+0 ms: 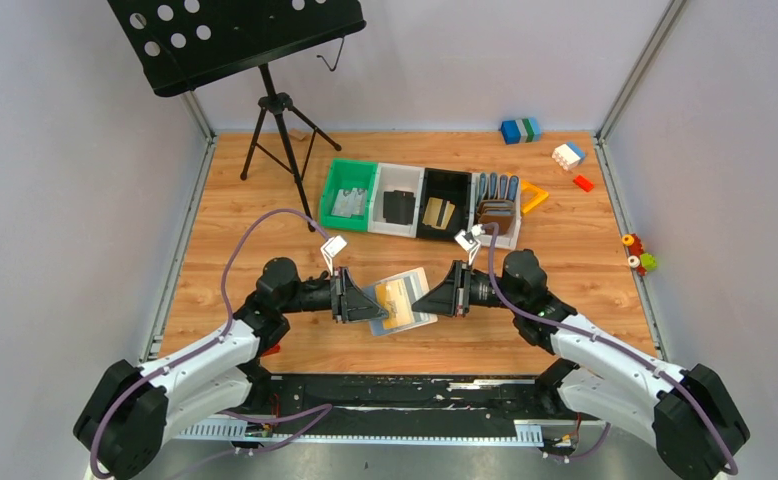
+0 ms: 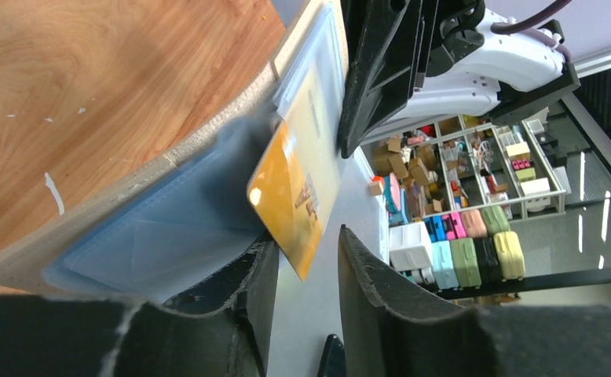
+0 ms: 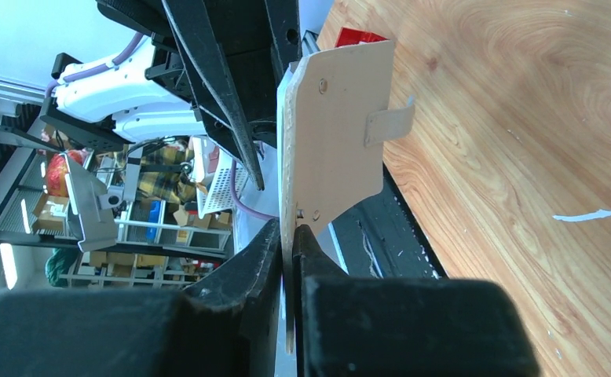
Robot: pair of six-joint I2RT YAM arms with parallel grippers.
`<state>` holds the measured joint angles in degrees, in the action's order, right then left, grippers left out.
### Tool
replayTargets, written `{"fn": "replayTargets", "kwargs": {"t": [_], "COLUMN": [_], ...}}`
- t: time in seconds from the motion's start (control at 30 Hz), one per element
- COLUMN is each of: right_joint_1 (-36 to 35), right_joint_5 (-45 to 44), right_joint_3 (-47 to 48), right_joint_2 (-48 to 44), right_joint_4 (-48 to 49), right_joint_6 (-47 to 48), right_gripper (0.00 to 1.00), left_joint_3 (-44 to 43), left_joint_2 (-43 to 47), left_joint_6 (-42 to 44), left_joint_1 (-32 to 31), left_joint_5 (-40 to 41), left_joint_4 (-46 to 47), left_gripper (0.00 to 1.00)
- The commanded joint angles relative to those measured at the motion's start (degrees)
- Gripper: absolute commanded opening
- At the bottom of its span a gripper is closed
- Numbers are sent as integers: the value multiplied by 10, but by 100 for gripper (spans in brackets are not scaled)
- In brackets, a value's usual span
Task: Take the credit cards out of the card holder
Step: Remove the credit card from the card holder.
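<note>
Your work surface is a wood-grain table top (image 1: 245, 200) enclosed by pale grey walls (image 1: 65, 150). A black perforated music stand (image 1: 235, 35) stands at the back left. A row of plastic bins (image 1: 397, 230) (green, white, black, white) sits at the back centre.

The pale grey-beige folding card holder (image 1: 413, 283) is held up open between both arms, above the table's front centre. The right gripper (image 3: 289, 236) pinches its edge, fingers (image 3: 247, 267) pressed together on it. The left gripper (image 2: 306, 251) has its fingers (image 2: 365, 275) parted. A gold credit card (image 2: 294, 188) protrudes from the light blue pocket between them, with a gap visible beside it.
</note>
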<state>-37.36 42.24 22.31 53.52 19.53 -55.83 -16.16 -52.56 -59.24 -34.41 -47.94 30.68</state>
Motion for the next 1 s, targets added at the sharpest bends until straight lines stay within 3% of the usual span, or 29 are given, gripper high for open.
{"fn": "replayTargets", "kwargs": {"t": [0.0, 0.13, 0.27, 0.33, 0.4, 0.43, 0.63, 0.77, 0.97], "right_joint_1": [0, 0, -1, 0, -1, 0, -10, -13, -12], "right_joint_5": [29, 34, 34, 32, 26, 23, 18, 11, -21], "right_joint_3": [-5, -7, -9, -12, -14, -14, 4, 5, 16], "right_joint_2": [6, 5, 0, -2, -4, -5, 19, 30, 0], "right_joint_4": [105, 119, 118, 118, 115, 113, 93, 96, 23], "right_joint_6": [-39, -49, -49, -47, -42, -37, -13, -11, 11], "right_gripper": [2, 2, 5, 20, 44, 50, 59, 52, 15], "left_joint_3": [-3, -2, -2, -2, -3, -5, -15, -20, -25], "left_joint_2": [-11, -26, -34, -31, -29, -26, -20, -28, -15], "left_joint_6": [-16, -28, -31, -31, -32, -33, -30, -32, -7], "left_joint_1": [2, 2, 2, 2, 2, 2, -6, -14, -13], "left_joint_5": [-10, -8, 0, 0, -3, -6, -12, -16, -4], "left_joint_4": [64, 91, 99, 99, 98, 98, 83, 88, 35], "left_gripper": [42, 34, 8, 0, 0, 0, 0, 0, 0]}}
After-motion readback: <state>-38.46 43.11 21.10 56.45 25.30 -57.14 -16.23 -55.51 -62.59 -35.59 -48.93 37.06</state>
